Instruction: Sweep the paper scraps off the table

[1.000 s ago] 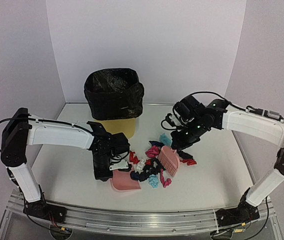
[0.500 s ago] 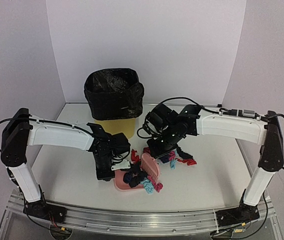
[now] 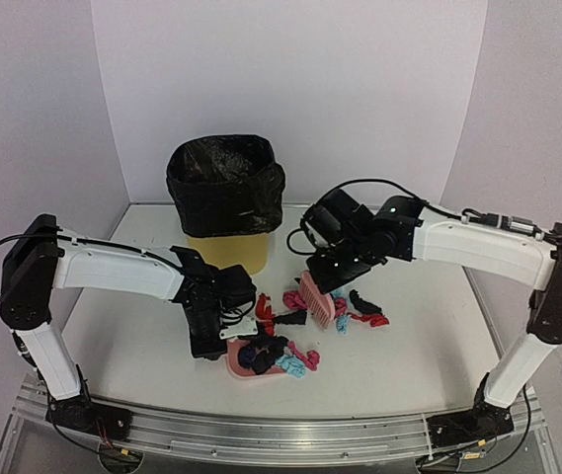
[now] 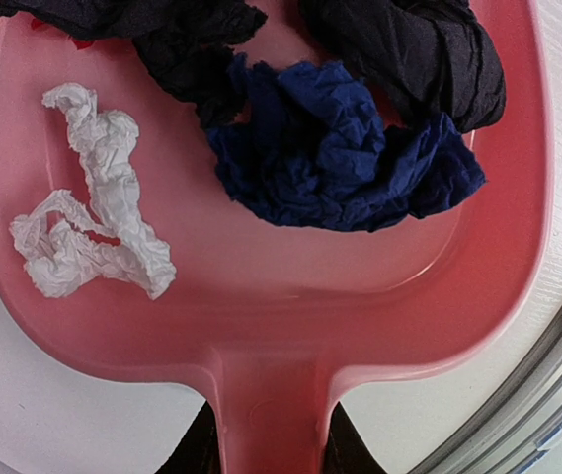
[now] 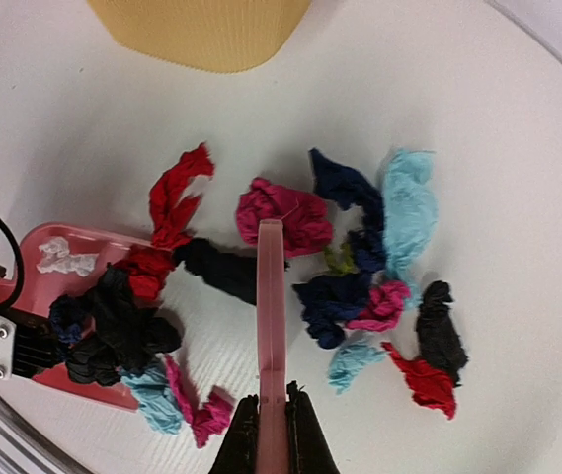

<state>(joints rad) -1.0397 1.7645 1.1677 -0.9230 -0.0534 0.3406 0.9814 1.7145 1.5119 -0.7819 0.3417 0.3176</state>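
Paper scraps [image 5: 282,214], sorted by where they lie. I see one group already inside the dustpan [image 4: 261,326], just ahead of my left gripper [image 4: 271,446]: a navy wad and black wads towards the pan's open lip, and a white twist on one side of its floor. A second group lies loose on the bench [image 3: 132,336], ahead of my right gripper [image 5: 273,427]. On the dustpan side of the brush [image 5: 272,326] there are red and black pieces, with a light blue and a pink one at the pan's lip. On the other side of the brush are navy, light blue, pink, black and red pieces, bunched close together.

The left gripper is clamped on the dustpan's handle, one finger on each side of it. The pan lies flat on the bench. The right gripper is clenched on the brush handle, and the brush reaches straight out from it, between the two loose groups. I cannot tell whether its bristles touch the bench.

A bin [image 3: 225,188] lined with a black bag stands beyond both grippers, near the back wall.
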